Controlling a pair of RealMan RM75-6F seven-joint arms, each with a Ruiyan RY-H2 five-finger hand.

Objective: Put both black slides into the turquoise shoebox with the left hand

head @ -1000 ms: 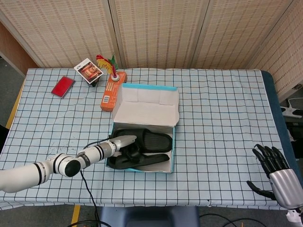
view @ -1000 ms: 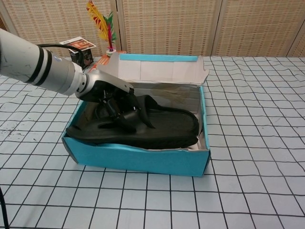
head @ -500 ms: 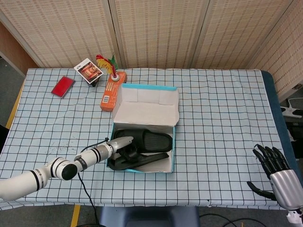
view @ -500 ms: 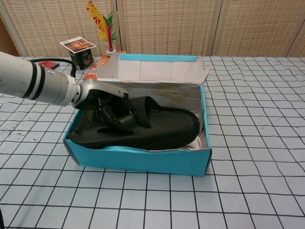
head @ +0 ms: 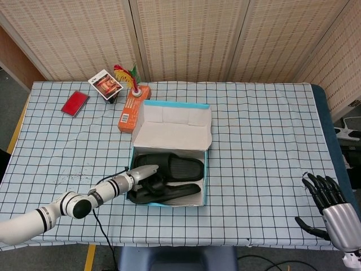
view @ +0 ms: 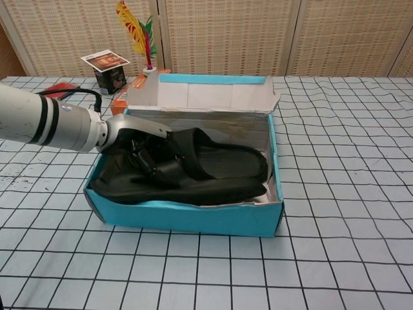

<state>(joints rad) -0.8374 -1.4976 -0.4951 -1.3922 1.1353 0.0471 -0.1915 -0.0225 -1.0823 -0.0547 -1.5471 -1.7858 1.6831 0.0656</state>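
Reaching into the turquoise shoebox, the left hand grips a black slide — both slides lie inside. The right hand waits far off, fingers spread, holding nothing.

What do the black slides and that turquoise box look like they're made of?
The black slides look like matte rubber or foam: dull, moulded in one piece, with a ridged sole edge. The turquoise shoebox looks like thin cardboard: creased lid flap, plain grey-white inside, slightly ragged front rim. Neither can be confirmed by sight alone.
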